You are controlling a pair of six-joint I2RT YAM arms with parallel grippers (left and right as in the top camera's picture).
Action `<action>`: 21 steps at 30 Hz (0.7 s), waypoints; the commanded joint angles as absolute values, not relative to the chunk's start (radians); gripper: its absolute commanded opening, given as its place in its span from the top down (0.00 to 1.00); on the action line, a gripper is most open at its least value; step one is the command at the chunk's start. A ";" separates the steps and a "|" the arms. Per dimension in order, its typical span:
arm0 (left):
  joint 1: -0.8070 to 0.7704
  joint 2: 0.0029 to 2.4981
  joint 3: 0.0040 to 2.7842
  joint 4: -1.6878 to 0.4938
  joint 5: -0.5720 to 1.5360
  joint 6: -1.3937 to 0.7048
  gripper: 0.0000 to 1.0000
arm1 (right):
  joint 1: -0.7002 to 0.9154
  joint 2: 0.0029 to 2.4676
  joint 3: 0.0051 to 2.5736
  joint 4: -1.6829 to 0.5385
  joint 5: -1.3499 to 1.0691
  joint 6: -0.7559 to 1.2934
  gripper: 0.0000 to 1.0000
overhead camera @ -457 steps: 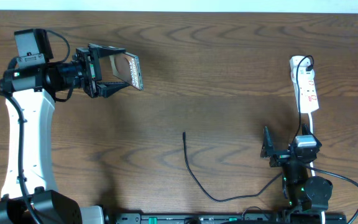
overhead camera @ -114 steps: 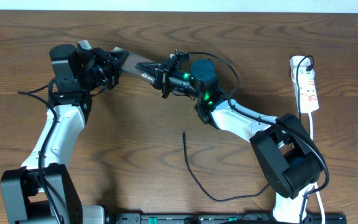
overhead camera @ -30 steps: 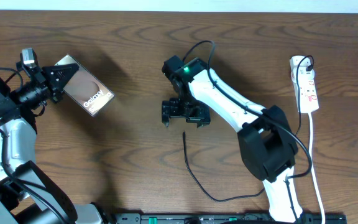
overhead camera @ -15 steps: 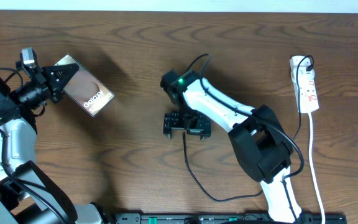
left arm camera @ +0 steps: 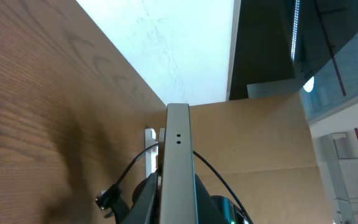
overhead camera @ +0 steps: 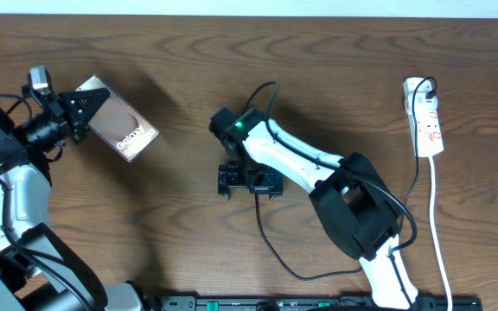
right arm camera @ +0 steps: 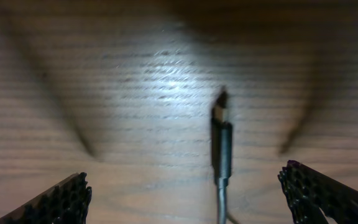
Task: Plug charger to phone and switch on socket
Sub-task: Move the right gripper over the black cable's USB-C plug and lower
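Note:
My left gripper (overhead camera: 86,114) at the far left is shut on one end of the phone (overhead camera: 125,132), holding it above the table with its brown oval and "Galaxy" lettering facing up. In the left wrist view the phone (left arm camera: 178,163) shows edge-on between the jaws. My right gripper (overhead camera: 249,191) hangs open at the table's middle, directly over the free end of the charger (overhead camera: 271,248). In the right wrist view the plug tip (right arm camera: 221,116) lies on the wood between the wide-spread fingertips (right arm camera: 66,199), a little right of centre. The socket (overhead camera: 424,118) lies at the far right.
The charger cable loops from the middle toward the front edge and off to the right. The socket's white lead (overhead camera: 435,226) runs down the right side. A black rail (overhead camera: 318,304) lines the front edge. The right arm (overhead camera: 309,164) stretches across the middle.
My right gripper has moved left, coming down over the charger's plug tip. The left gripper and the phone have moved left.

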State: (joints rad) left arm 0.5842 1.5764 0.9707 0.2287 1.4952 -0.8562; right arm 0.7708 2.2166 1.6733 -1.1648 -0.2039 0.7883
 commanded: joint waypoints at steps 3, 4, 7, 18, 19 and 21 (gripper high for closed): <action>0.583 1.575 0.966 0.234 1.534 -0.846 0.92 | 0.772 2.217 1.667 -1.153 -0.156 0.816 0.04; 0.583 1.575 0.966 0.234 1.534 -0.846 0.92 | 0.772 2.217 1.667 -1.148 -0.150 0.816 0.03; 0.583 1.575 0.966 0.234 1.534 -0.846 0.93 | 0.772 2.217 1.667 -1.142 -0.132 0.817 0.04; 0.583 1.575 0.966 0.234 1.534 -0.846 0.93 | 0.770 2.217 1.613 -1.113 -0.101 0.842 0.12; 0.583 1.575 0.966 0.234 1.534 -0.846 0.93 | 0.770 2.217 1.612 -1.114 -0.107 0.841 0.13; 0.583 1.575 0.966 0.234 1.534 -0.846 0.93 | 0.770 2.217 1.612 -1.113 -0.107 0.841 0.13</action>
State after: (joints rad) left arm 0.5842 1.5764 0.9707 0.2287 1.4948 -0.8562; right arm 0.7692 2.2143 1.6348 -1.1133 -0.1291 0.8230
